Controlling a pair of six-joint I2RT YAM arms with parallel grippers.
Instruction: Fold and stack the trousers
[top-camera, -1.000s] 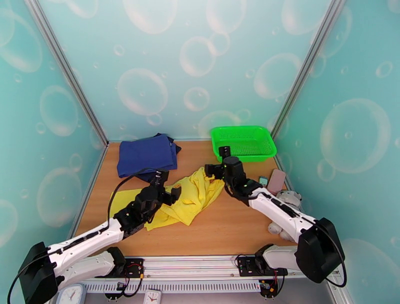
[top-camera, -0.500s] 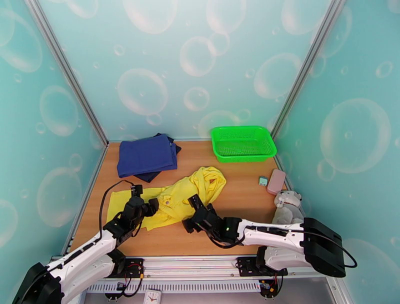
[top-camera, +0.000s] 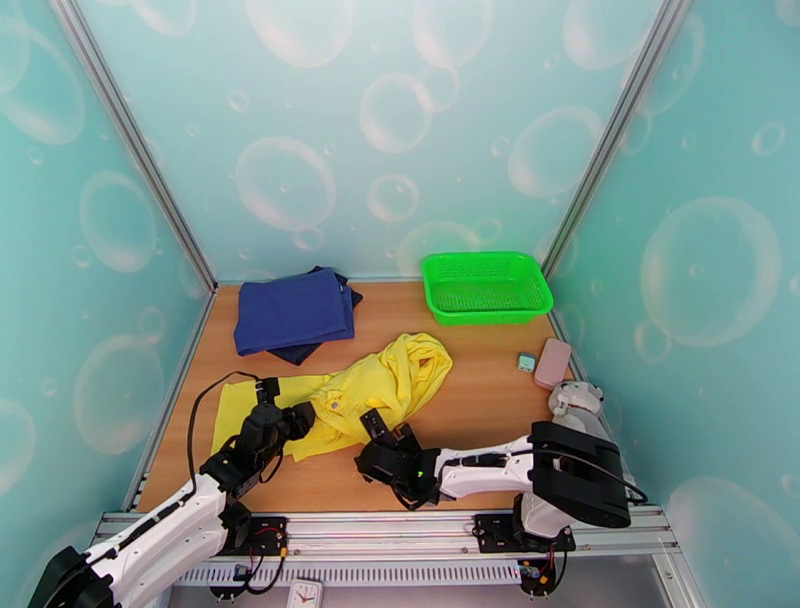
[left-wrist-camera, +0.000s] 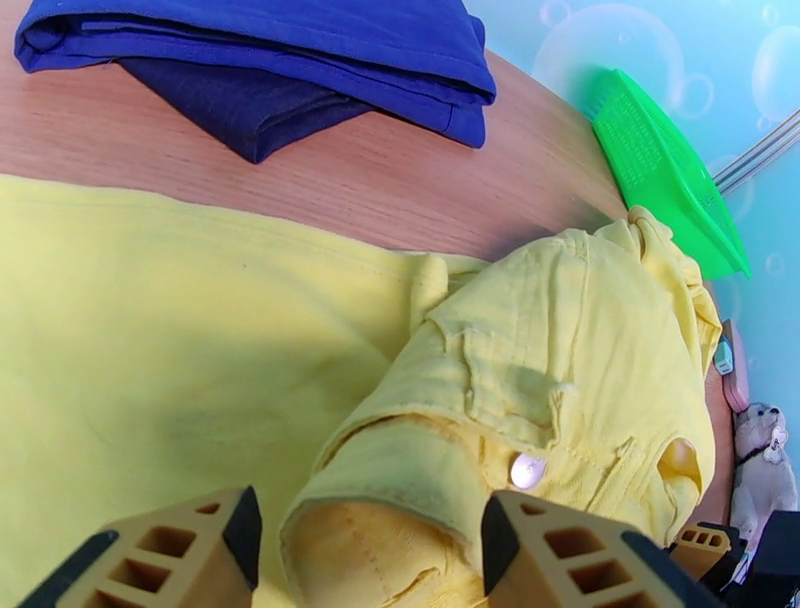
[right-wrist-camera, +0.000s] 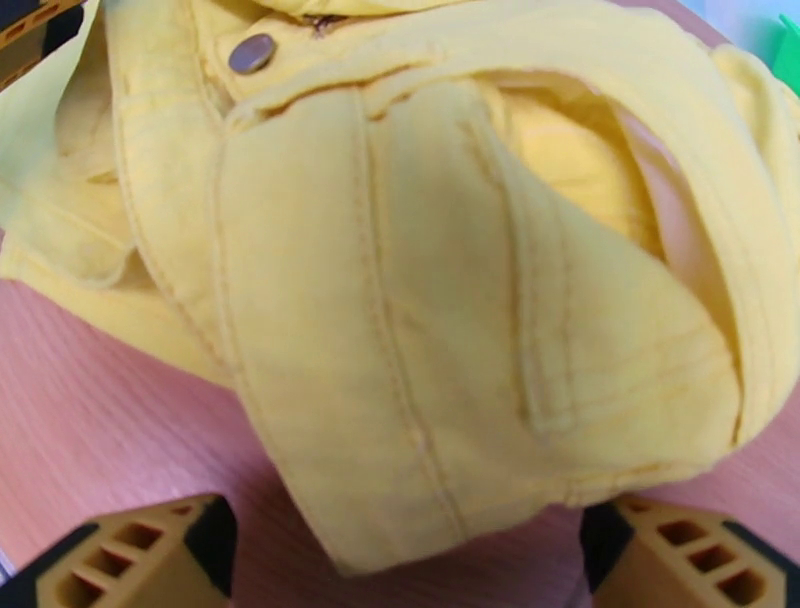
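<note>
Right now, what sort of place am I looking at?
Probably a robot test booth: two robot arms at a wooden table, bubble-print walls around it, yellow trousers and navy clothes laid out.

A wooden surface (top-camera: 480, 400) carries rumpled yellow trousers (top-camera: 370, 395) at centre frame, with folded navy garments (top-camera: 293, 312) at upper left. A green basket (top-camera: 487, 258) sits at upper right; a pink case (top-camera: 552, 362), a small teal object (top-camera: 526, 361) and a plush dog (top-camera: 575, 400) lie along the right edge.

The trousers (top-camera: 385, 380) are plain bright yellow, the folded garments (top-camera: 293, 310) navy blue, the basket (top-camera: 487, 285) vivid green, the table (top-camera: 480, 415) brown wood-grain, the walls (top-camera: 330, 150) teal with bubbles.
</note>
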